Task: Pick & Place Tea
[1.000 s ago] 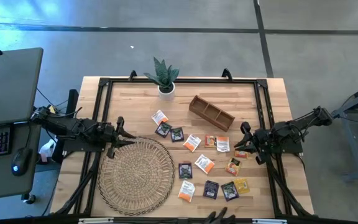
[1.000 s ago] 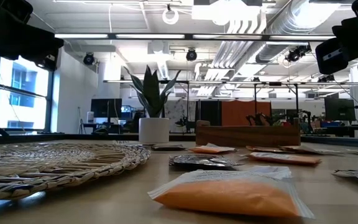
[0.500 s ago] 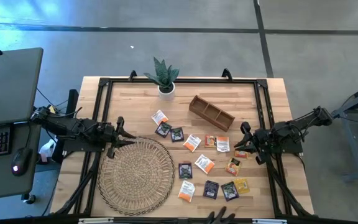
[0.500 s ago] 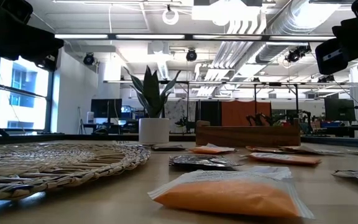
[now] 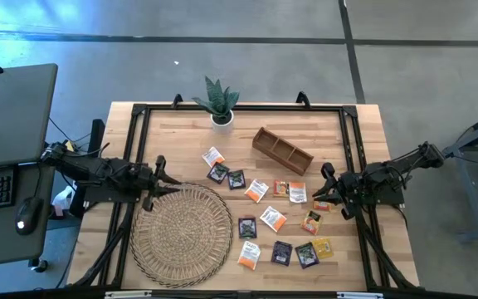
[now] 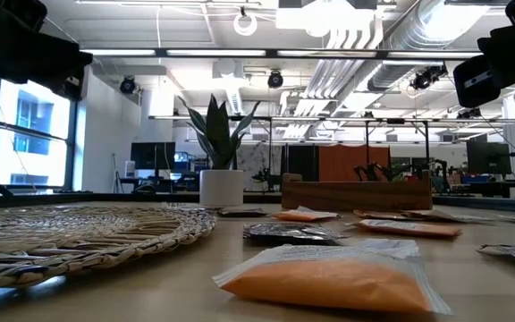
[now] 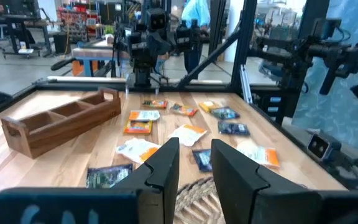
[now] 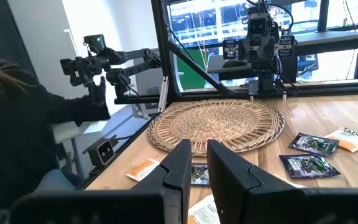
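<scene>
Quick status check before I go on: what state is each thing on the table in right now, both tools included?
Left tool: empty, fingers slightly apart, at the woven mat's edge.
Right tool: empty, fingers slightly apart, beside the sachets.
Tea sachets: lying flat, scattered.
Wooden tray: compartments empty.
Woven mat: bare.
Potted plant: upright.

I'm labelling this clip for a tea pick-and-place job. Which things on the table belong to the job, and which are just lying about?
Part of the job:
- tea sachets, scattered flat on the table
- left hand, over the mat's edge
- right hand, beside the sachets

Just lying about:
- woven mat
- wooden divided tray, seemingly empty
- potted plant
</scene>
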Available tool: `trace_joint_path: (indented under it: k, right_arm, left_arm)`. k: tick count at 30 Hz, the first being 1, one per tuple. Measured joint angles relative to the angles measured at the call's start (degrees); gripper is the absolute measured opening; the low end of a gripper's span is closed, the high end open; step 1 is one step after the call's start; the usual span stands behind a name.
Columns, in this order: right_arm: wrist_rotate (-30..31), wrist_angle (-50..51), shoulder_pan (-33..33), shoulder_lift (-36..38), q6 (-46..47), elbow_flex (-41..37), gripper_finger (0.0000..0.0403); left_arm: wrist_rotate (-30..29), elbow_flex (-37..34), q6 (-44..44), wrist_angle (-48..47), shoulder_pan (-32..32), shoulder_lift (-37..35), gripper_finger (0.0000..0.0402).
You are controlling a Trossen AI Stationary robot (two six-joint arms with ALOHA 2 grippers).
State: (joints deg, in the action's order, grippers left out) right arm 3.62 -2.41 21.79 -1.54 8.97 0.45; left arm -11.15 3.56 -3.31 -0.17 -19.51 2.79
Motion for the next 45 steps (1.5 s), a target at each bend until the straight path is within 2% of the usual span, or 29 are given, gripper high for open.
trace_joint_path:
  k: [6, 8, 13, 19, 30, 36, 42, 45]
  right_arm:
    - [0.0, -0.01, -0.01, 0.0, -0.02, -0.01, 0.005]
    - [0.0, 0.01, 0.0, 0.01, 0.0, 0.01, 0.0051]
    - [0.37, -0.24, -0.01, 0.0, -0.13, -0.01, 0.0052]
    - [5.36, -8.57, -0.01, 0.0, 5.82, -0.01, 0.0047]
    - [14.6, -20.44, -0.01, 0.02, -14.87, -0.01, 0.0052]
    - [17.45, -25.0, -0.01, 0.01, -15.21, 0.19, 0.0043]
    - [17.55, -20.22, -0.01, -2.28, -16.75, 8.03, 0.0077]
    - [23.56, -12.82, -0.01, -7.62, -16.98, 14.3, 0.0105]
  left_arm:
    - [-0.16, 0.05, 1.92, 0.34, 0.02, -0.02, 0.0091]
    - [-2.3, 0.05, 3.84, 0.4, 0.0, -0.02, 0.0091]
    - [-3.42, 0.05, 2.67, -0.01, 0.0, -0.02, 0.0091]
    - [-2.44, 0.05, 2.89, 0.17, 0.0, -0.02, 0.0091]
    - [-11.48, 0.05, -0.2, 1.51, 0.02, 0.0, 0.0091]
    - [-13.54, 0.05, 0.34, 6.18, 0.02, 0.07, 0.0091]
    - [-15.42, 0.05, 3.5, 11.43, 0.02, 0.07, 0.0091]
    - [-16.1, 0.05, 3.5, 11.75, 0.02, 0.08, 0.0091]
